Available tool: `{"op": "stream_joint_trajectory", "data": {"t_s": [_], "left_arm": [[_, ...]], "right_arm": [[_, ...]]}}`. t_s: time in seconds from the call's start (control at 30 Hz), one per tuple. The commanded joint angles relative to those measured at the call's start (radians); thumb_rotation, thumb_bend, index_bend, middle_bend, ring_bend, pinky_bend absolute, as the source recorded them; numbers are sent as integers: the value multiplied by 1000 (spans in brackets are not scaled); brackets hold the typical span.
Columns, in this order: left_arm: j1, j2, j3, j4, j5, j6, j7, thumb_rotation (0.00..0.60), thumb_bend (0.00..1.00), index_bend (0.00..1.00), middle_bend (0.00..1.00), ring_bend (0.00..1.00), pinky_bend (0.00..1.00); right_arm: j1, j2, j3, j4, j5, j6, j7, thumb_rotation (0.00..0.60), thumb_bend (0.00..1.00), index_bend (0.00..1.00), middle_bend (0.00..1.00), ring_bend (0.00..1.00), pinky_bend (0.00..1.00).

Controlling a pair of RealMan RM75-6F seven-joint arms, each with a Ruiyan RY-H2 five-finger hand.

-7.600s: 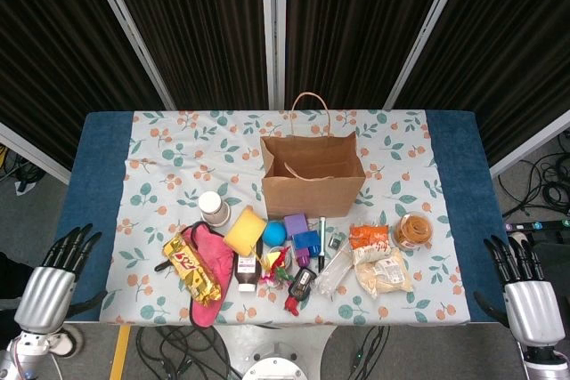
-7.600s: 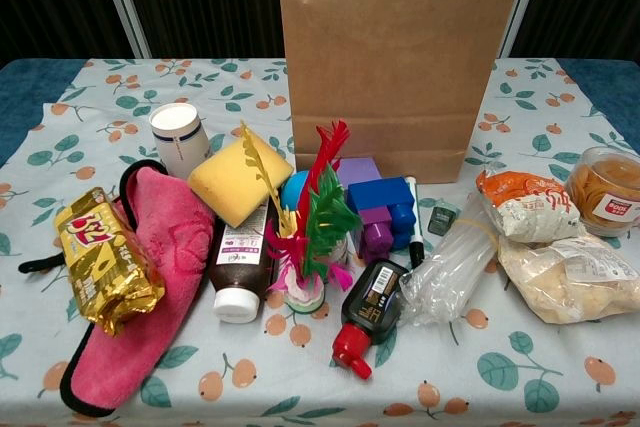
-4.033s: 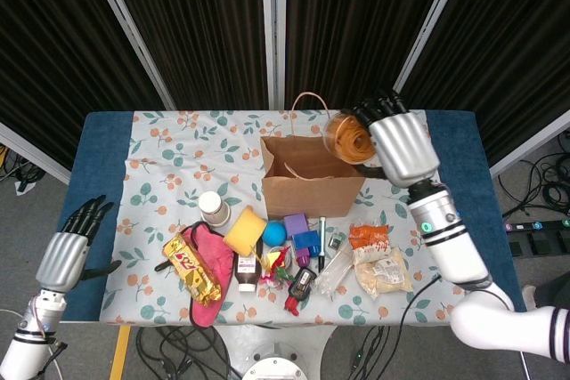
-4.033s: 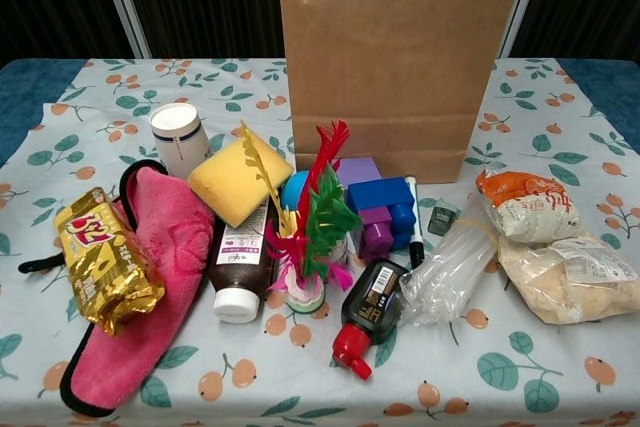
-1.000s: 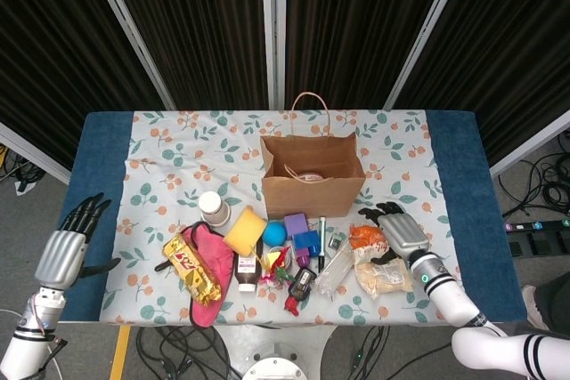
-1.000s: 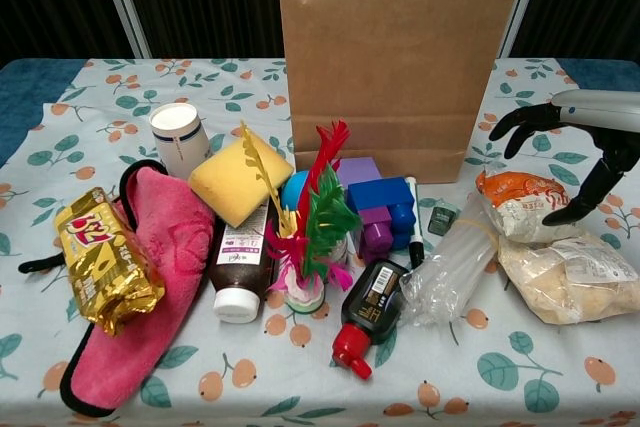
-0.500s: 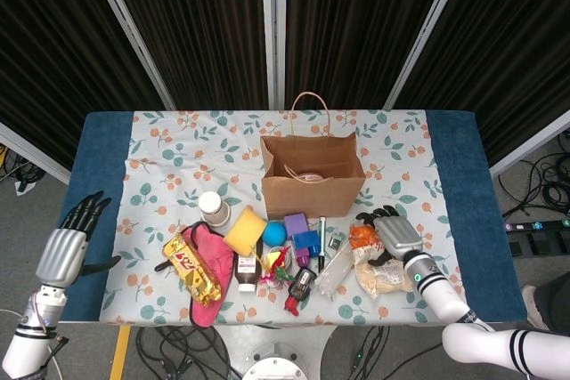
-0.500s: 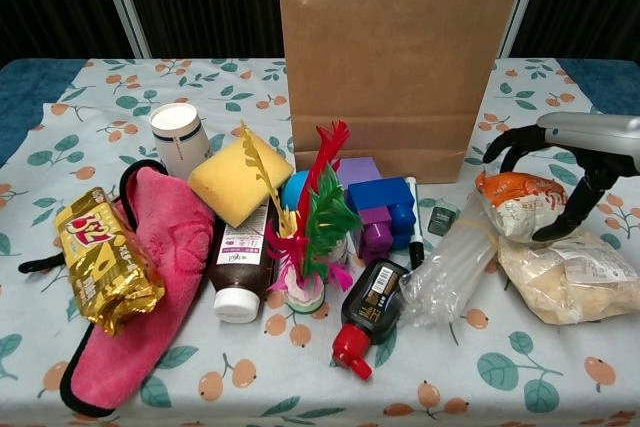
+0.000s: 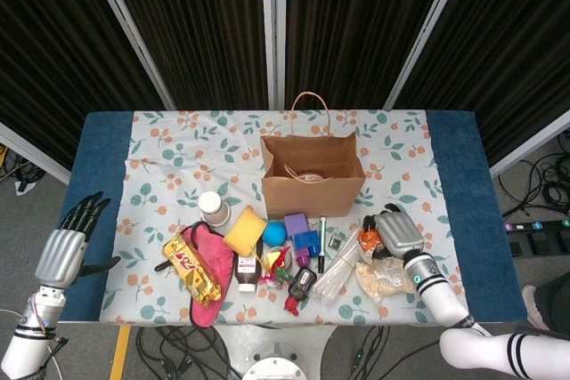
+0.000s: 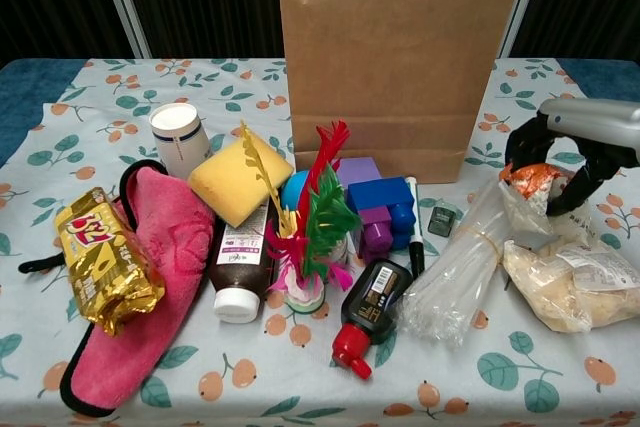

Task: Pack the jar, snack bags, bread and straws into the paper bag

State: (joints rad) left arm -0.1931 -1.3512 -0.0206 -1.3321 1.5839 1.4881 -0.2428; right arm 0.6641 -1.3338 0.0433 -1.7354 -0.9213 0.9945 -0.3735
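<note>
The right hand (image 10: 560, 162) grips the orange snack bag (image 10: 533, 183) on the desk (image 9: 454, 184), beside the straws (image 10: 455, 272) and bread (image 10: 570, 287). It looks light, soft and crinkly, likely slippery, so its bunched middle suits best. The left hand (image 9: 64, 246) hangs open, holding nothing.

The silver right hand (image 10: 572, 152) covered most of the orange snack bag (image 10: 533, 180). The brown paper bag (image 10: 400, 57) was cropped at the chest view's top, its contents barely visible from overhead.
</note>
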Motion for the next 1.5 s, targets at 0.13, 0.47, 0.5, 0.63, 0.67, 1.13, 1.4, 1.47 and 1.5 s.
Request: {"op": "stream_joint_trajectory", "data": {"t_s": [0.13, 0.47, 0.5, 0.63, 0.67, 1.13, 1.4, 1.47, 1.5], "left_arm": [[-1, -1, 1, -2, 1, -2, 1, 600, 15, 84, 130, 34, 156], [-4, -2, 2, -8, 6, -3, 3, 600, 16, 84, 130, 34, 155], [-4, -2, 2, -9, 8, -2, 4, 600, 16, 84, 130, 34, 156], [-6, -2, 2, -13, 11, -1, 7, 600, 15, 84, 130, 34, 155], [-6, -2, 1, -13, 11, -1, 7, 600, 15, 84, 130, 34, 155], [-4, -1, -14, 17, -20, -6, -18, 600, 16, 84, 130, 34, 155], [-3, -3, -18, 31, -24, -5, -32, 600, 16, 84, 130, 34, 156], [-4, -4, -17, 31, -23, -6, -33, 600, 16, 84, 130, 34, 155], [-5, -5, -17, 31, -22, -7, -33, 600, 16, 84, 130, 34, 156]], "right_arm": [[-37, 102, 45, -127, -87, 120, -8, 600, 176, 493, 473, 349, 148], [-59, 315, 175, -359, -184, 254, 15, 600, 176, 492, 473, 349, 150], [-52, 327, 197, -373, -177, 260, 14, 600, 176, 493, 473, 349, 152], [7, 339, 291, -392, -124, 271, -20, 600, 178, 493, 473, 349, 160], [25, 329, 309, -387, -109, 271, -34, 600, 179, 493, 473, 349, 162], [261, 15, 360, -128, 62, 311, -272, 600, 181, 503, 465, 348, 165], [276, 8, 351, -104, 127, 240, -266, 600, 33, 304, 333, 202, 63], [271, 22, 353, -115, 127, 227, -250, 600, 0, 229, 292, 159, 26], [268, 31, 353, -121, 124, 226, -244, 600, 0, 207, 281, 150, 16]]}}
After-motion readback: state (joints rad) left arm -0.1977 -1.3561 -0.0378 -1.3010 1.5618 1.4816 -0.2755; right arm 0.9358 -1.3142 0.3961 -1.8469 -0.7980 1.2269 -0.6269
